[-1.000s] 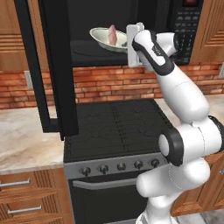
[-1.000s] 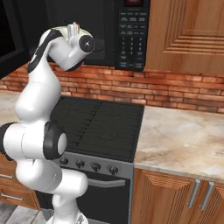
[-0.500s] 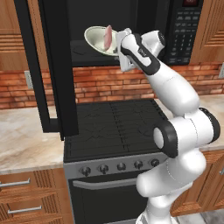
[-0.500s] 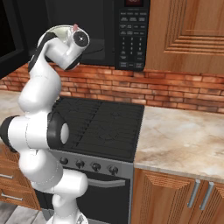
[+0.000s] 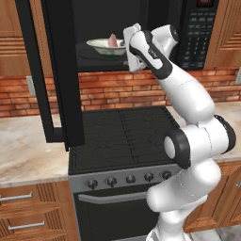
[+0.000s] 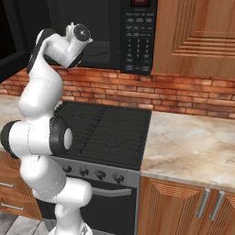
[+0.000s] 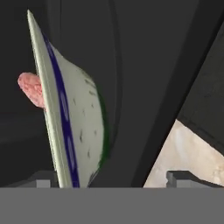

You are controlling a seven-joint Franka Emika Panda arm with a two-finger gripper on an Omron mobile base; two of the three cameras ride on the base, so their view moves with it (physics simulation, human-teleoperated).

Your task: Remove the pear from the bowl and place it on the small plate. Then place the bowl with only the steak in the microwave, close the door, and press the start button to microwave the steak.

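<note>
Gripper (image 7: 111,181) at the mouth of the microwave (image 5: 141,33), jaws spread wide, fingertips (image 7: 43,179) standing on either side of the bowl's rim and holding nothing. Bowl (image 5: 107,46) sits inside the dark cavity, on the floor of the oven, just ahead of the hand. In it: the steak (image 5: 113,40), a pink slab leaning up above the rim (in the hand view it pokes out past the bowl's edge). Bowl's outer wall shows a blue band and green speckles. Door (image 5: 61,70) swung open to the left, hanging over the counter (image 5: 28,150) beside the black stove (image 5: 122,136). Keypad panel (image 6: 137,36) to the cavity's right.
</note>
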